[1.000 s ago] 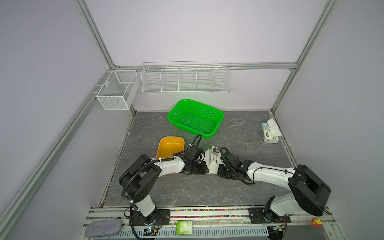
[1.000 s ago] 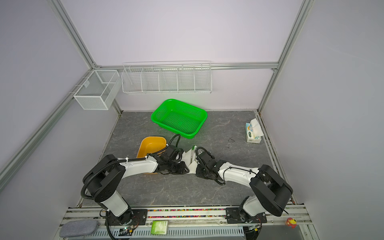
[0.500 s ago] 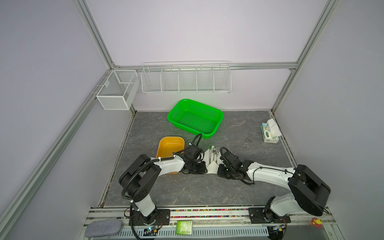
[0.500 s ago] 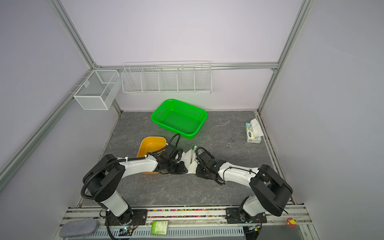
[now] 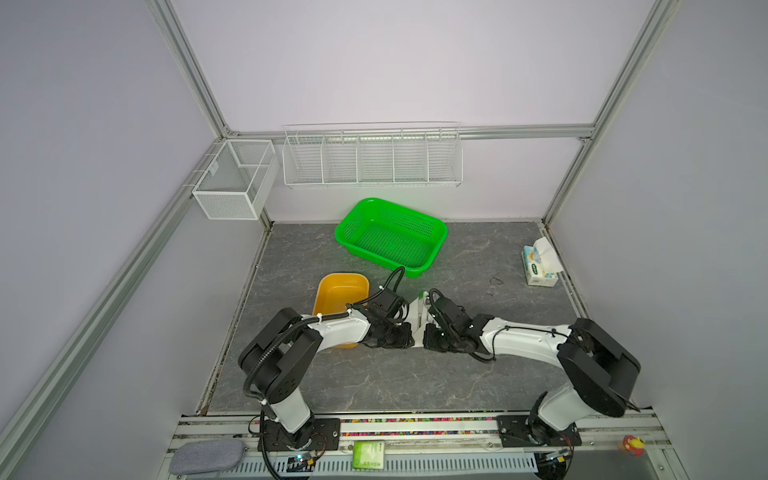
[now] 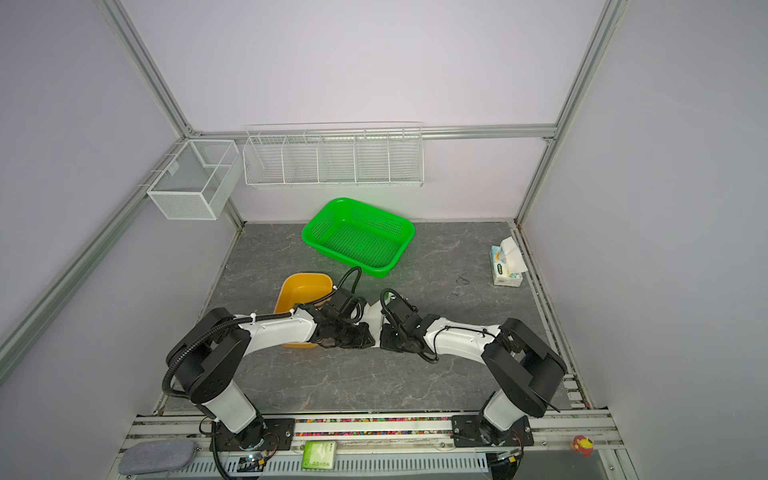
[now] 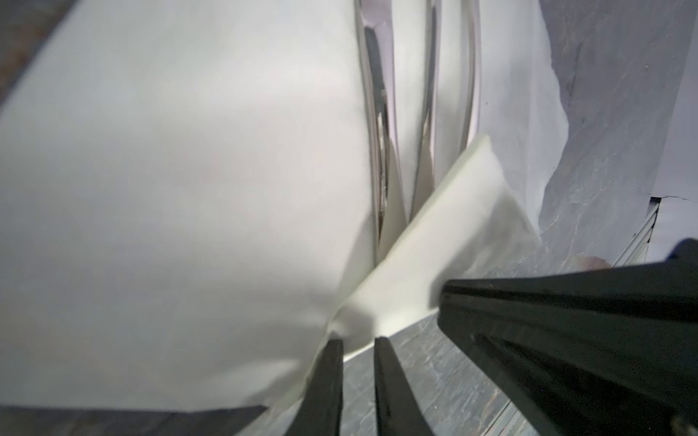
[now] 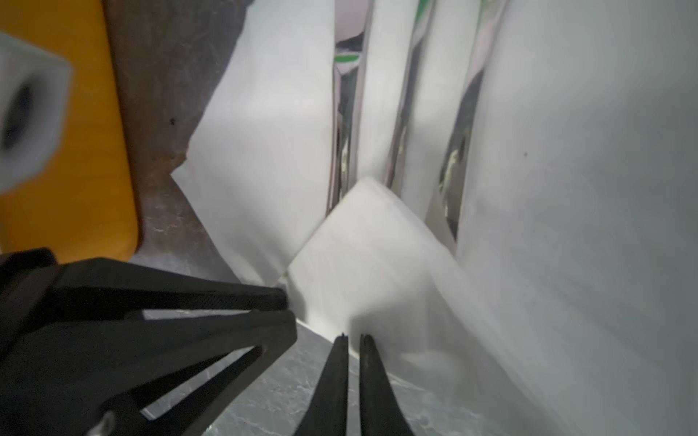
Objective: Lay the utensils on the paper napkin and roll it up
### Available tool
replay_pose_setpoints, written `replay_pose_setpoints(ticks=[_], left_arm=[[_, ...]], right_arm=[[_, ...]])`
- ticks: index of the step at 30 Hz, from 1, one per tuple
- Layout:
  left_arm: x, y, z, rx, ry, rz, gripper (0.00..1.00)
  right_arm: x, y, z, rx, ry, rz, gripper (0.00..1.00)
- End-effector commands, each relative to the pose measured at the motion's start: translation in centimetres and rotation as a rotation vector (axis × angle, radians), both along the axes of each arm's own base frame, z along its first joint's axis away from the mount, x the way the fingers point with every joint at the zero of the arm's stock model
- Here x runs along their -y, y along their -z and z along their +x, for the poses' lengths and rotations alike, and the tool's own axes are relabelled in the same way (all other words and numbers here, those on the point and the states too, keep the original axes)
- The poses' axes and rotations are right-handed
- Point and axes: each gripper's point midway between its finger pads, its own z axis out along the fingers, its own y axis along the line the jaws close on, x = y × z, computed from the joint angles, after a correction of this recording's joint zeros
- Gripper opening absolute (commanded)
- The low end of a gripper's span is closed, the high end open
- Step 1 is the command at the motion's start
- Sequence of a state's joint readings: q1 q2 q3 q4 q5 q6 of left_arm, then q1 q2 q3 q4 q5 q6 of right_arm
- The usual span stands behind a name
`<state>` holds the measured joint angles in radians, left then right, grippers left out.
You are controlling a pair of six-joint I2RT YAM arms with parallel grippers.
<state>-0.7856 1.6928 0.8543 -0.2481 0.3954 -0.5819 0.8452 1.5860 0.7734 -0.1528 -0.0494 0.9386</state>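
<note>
At the left, an orange dish (image 5: 341, 291) is sitting on the dark surface (image 5: 374, 382), just beside the work. Next to it the left jaws are standing narrow. In the left wrist view they are pinching the near edge of the paper napkin (image 7: 170, 170), where the folded paper is gathering between their tips. The sheet is billowing up beside them rather than lying flat, so it is behaving as thin, limp paper: weighing almost nothing, creasing wherever pressed, and likely to tear if tugged against metal.

In the middle, the utensils (image 7: 377, 132) are lying side by side on the napkin as three shiny strips, with their near ends tucked under a folded flap. In a top view the napkin (image 5: 415, 318) is showing only as a white sliver between the two sets of jaws. The utensils are stiff, smooth and heavy beside the paper, so I judge them apt to slide or fan apart inside a loose roll.

To the right, the right jaws are all but closed, and the right wrist view is showing them nipping the same near edge of the napkin (image 8: 264, 151), close to the utensils (image 8: 343, 132). The best hold, as I see it, is this doubled near edge, taken lightly at two points either side of the handles. Far right, a tissue pack (image 5: 538, 266) is sitting well apart.
</note>
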Motion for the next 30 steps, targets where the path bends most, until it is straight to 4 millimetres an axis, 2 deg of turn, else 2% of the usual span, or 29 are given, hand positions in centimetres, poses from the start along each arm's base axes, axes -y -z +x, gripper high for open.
replay_pose_setpoints(ticks=[1, 5, 8, 11, 16, 30], left_arm=[[-0.3, 0.3, 0.5, 0.008, -0.002, 0.032, 0.18], [-0.4, 0.4, 0.5, 0.004, -0.001, 0.035, 0.17], [-0.5, 0.6, 0.5, 0.004, 0.000, 0.042, 0.16], [-0.6, 0.7, 0.4, 0.003, 0.000, 0.047, 0.16], [-0.5, 0.6, 0.4, 0.003, -0.001, 0.045, 0.16], [-0.7, 0.7, 0.4, 0.004, 0.003, 0.052, 0.15]], right_arm=[[0.5, 0.7, -0.3, -0.026, 0.022, -0.027, 0.12], [0.5, 0.2, -0.2, -0.016, 0.017, -0.019, 0.13], [0.6, -1.0, -0.1, 0.011, 0.020, -0.002, 0.15], [1.7, -1.6, 0.0, 0.024, 0.047, -0.003, 0.15], [4.1, -0.5, -0.8, -0.012, 0.089, -0.053, 0.15], [7.1, 2.1, -1.7, -0.089, 0.135, -0.167, 0.14]])
